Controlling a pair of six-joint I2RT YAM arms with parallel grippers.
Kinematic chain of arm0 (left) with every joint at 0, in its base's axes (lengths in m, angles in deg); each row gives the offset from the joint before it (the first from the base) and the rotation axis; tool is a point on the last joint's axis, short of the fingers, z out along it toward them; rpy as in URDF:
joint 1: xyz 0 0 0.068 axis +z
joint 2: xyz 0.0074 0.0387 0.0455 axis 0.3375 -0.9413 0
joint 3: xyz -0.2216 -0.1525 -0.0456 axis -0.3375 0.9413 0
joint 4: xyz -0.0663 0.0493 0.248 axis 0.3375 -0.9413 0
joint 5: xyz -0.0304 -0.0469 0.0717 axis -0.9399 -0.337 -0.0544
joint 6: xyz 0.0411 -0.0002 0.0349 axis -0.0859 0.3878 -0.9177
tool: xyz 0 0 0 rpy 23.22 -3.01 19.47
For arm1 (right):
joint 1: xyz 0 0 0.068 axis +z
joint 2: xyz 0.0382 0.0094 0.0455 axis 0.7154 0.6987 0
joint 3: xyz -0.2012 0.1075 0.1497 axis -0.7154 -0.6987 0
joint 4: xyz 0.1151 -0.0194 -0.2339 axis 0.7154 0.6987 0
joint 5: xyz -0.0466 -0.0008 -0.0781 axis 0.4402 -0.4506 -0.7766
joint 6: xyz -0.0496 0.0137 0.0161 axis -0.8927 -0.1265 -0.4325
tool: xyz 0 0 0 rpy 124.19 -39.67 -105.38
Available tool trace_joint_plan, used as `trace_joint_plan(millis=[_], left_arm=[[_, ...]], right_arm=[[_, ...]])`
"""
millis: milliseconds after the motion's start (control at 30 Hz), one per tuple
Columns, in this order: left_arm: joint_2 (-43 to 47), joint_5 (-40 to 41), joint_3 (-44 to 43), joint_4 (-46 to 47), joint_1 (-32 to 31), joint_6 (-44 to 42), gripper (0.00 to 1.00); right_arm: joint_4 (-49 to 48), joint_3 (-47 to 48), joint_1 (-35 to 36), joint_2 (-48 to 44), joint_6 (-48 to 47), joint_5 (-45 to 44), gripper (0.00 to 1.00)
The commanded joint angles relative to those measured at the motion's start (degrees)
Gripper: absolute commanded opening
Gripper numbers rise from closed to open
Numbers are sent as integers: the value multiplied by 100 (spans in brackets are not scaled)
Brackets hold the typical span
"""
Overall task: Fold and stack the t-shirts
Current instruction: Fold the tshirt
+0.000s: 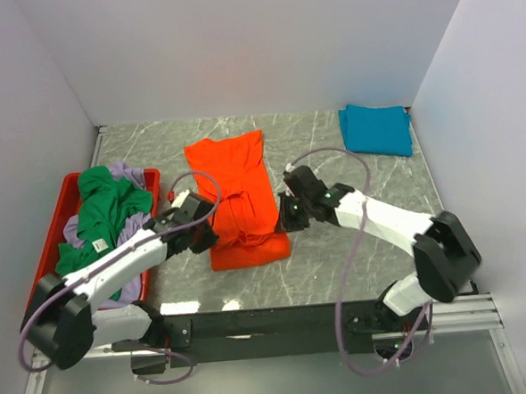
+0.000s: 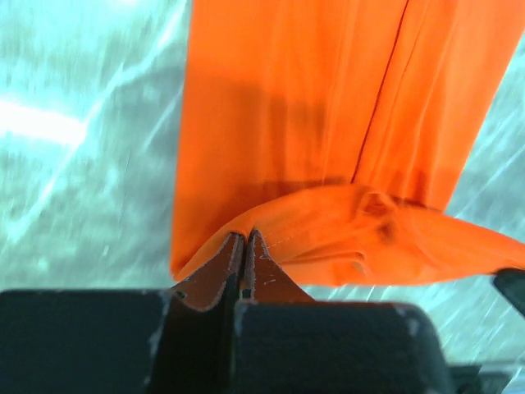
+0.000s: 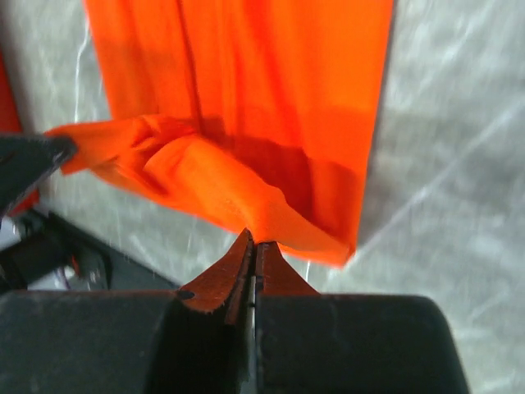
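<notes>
The bright orange t-shirt (image 1: pixel 236 194) lies in a long strip in the middle of the marble table, its near end lifted and bunched. My left gripper (image 1: pixel 204 226) is shut on the shirt's near left edge (image 2: pixel 271 222). My right gripper (image 1: pixel 286 215) is shut on the near right edge (image 3: pixel 246 197). Both pinch a lifted fold of orange cloth above the table. A folded teal-blue t-shirt (image 1: pixel 377 129) lies at the far right corner. Green (image 1: pixel 103 216) and pale lavender (image 1: pixel 129 176) t-shirts are heaped in the red tray.
The shallow red plastic tray (image 1: pixel 64 202) stands at the left side by the wall. White walls close the table on three sides. A black rail (image 1: pixel 271 321) with the arm bases runs along the near edge.
</notes>
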Motion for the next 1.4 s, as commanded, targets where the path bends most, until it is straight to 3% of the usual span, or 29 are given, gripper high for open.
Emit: trace_joint_plan(millis=[0,233,567,867,1367], left_arm=[[-457,202,-513,587,260,-270,1],[-1346,352,-1268,728,638,-331,1],[-1970,325,-1805,790,1139,-402,1],[-2699,193,-2280,861,1491,-648,1],[-3192,132,-2702,825,1658,-850,1]], right_arm=[[-343,711,-228,586,-175,-96,0],[-352,1680,-553,1676,-183,-26,0],[-203,2778,-887,2433,-324,211,0],[-291,3253,-1125,2952,-394,527,0],[-151,4080,-1423,3646,-640,1002,0]])
